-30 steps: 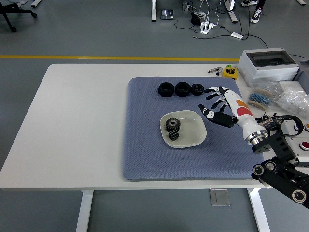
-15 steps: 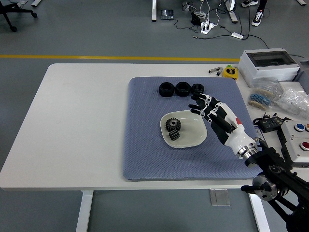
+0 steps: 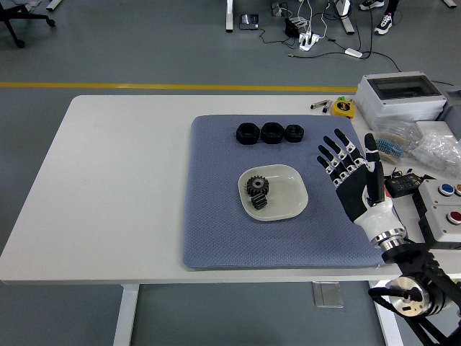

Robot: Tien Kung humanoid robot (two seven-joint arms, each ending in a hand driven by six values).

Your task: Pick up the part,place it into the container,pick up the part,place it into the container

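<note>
Hovering hand (image 3: 353, 180) over mat's (image 3: 216, 231) right edge

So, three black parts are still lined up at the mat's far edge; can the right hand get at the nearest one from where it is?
Probably yes. The right hand is open over the mat, and nothing stands between it and the rightmost black part.

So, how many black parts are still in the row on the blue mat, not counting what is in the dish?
3. They sit in a row at the mat's far edge: left part, middle part, and smaller right part. None seems hidden.
</note>
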